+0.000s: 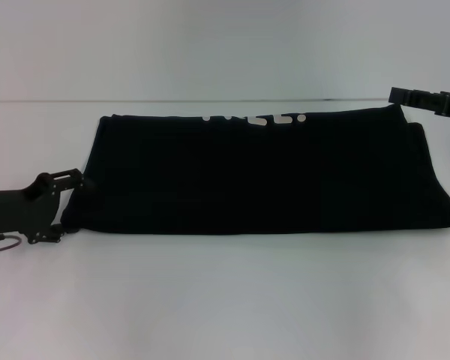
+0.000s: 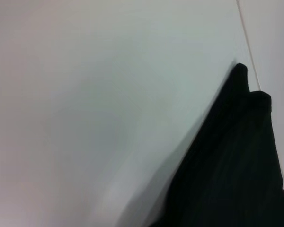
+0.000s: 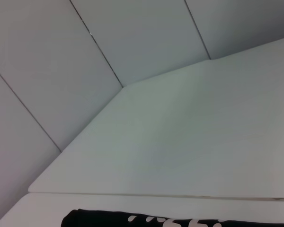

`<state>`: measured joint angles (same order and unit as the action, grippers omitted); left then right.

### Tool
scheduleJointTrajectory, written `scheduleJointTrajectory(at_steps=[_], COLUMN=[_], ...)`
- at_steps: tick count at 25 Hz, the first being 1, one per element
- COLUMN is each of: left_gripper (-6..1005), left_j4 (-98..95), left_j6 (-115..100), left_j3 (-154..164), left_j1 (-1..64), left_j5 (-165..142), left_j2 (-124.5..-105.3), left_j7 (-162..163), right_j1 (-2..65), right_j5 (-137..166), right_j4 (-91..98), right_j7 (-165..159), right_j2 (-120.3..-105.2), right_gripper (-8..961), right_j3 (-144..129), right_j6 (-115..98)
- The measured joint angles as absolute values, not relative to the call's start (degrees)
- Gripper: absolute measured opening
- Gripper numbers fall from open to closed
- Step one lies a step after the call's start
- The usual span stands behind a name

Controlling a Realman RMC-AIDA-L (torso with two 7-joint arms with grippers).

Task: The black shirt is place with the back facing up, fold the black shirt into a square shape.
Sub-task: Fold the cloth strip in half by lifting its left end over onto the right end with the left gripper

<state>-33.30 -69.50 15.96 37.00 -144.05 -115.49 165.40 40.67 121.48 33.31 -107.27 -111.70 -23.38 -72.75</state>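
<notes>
Black shirt folded into a long band on the white desk, an end effector at each end.

The left end effector (image 1: 60,202) sits at the near left corner of the black shirt (image 1: 262,176); it is open. The shirt lies flat across the middle of the desk (image 1: 225,300), white lettering along its far edge. The right end effector (image 1: 427,101) is at the shirt's far right corner; its opening cannot be told.

You have open bench (image 1: 225,300) all along the near side of the black shirt (image 1: 262,176). The left tool (image 1: 56,196) crowds its left end, the right tool (image 1: 427,101) its far right corner.
</notes>
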Motion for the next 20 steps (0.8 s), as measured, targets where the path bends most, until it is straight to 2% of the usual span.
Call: scheduleJointTrajectory(at_steps=[20], left_gripper=[799], left_j4=[-33.2], left_j6=[-71.2], left_j3=[16.0], left_j1=[38.7], left_j5=[-143.2], left_j2=[-114.72], left_j7=[160.0], right_j1=[40.6], right_j5=[121.5], right_j4=[33.3], right_j7=[-107.9], right_j2=[-111.43], right_gripper=[703], right_j3=[-23.5], right_j6=[-72.4])
